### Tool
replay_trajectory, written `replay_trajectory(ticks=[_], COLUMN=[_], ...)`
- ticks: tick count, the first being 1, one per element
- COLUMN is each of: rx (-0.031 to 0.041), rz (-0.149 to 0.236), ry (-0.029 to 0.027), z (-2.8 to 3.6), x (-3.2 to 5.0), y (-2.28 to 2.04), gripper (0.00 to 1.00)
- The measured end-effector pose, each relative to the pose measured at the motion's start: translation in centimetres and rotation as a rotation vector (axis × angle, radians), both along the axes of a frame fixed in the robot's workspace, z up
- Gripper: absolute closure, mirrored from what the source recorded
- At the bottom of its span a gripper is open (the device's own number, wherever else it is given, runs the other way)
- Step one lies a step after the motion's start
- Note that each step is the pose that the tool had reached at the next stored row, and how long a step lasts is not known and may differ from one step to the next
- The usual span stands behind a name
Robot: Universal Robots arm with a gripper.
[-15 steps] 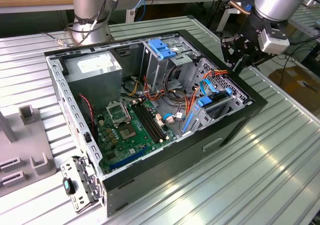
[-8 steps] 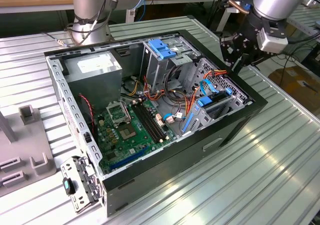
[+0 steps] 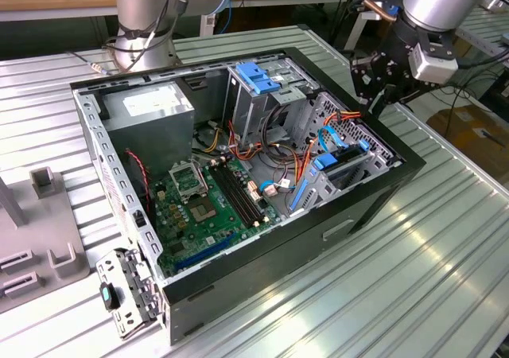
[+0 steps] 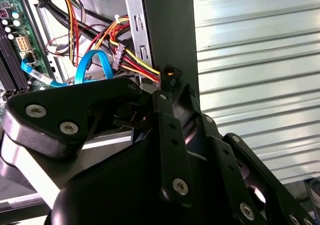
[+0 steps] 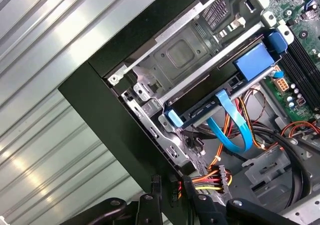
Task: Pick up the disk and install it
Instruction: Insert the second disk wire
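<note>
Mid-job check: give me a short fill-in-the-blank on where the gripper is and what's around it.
1. The gripper hangs over the open computer case's edge at the exterior view's ____.
2. The case lies on a ribbed ____ table.
3. The flat ribbon cable looping below the drive bay is ____.
4. The circuit board on the case floor is ____.

Missing words: right; metal; blue; green
</note>
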State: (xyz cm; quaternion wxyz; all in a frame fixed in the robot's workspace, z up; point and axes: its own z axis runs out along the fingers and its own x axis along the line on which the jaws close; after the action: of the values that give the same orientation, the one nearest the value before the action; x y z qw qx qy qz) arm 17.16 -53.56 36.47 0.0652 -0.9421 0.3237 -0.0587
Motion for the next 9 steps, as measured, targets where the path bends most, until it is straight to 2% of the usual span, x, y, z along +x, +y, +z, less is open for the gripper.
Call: replay_trajectory(ticks=[6,9], rx=[0.0,-0.0001], rz=[0.0,0.0], ry=[0.0,0.0], z=[-0.01,-0.01], x=[0.2,0.21], y=[0.3,0.31], gripper=[0.7,0.7])
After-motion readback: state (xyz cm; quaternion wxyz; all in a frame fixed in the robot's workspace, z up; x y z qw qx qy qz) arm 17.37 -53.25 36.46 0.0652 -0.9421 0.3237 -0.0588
